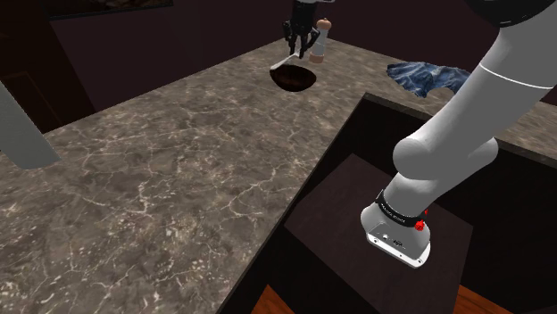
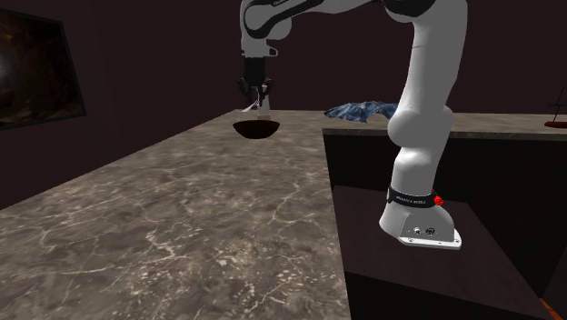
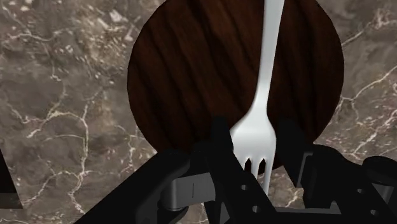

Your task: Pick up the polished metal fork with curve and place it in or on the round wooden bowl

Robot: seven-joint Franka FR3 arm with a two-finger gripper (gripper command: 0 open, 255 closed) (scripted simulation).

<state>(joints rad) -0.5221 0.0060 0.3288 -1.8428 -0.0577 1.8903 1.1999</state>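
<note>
A pale metal fork (image 3: 264, 76) hangs over the round dark wooden bowl (image 3: 184, 76), its tines between my black fingers and its handle reaching across the bowl's opening. My gripper (image 3: 254, 137) is shut on the fork's head. In the shoulder view the gripper (image 1: 302, 43) hovers just above the bowl (image 1: 295, 80) at the far end of the marble counter, and the fork (image 1: 284, 61) sticks out toward that view's left. From the second exterior view the gripper (image 2: 257, 102) points straight down over the bowl (image 2: 255, 129).
A small wood-and-white grinder (image 1: 322, 40) stands right behind the bowl. A crumpled blue cloth (image 1: 428, 76) lies on the counter's far right part. The brown marble counter (image 1: 178, 178) stretches wide toward the front. My dark stand (image 1: 357, 214) sits in the counter's cut-out.
</note>
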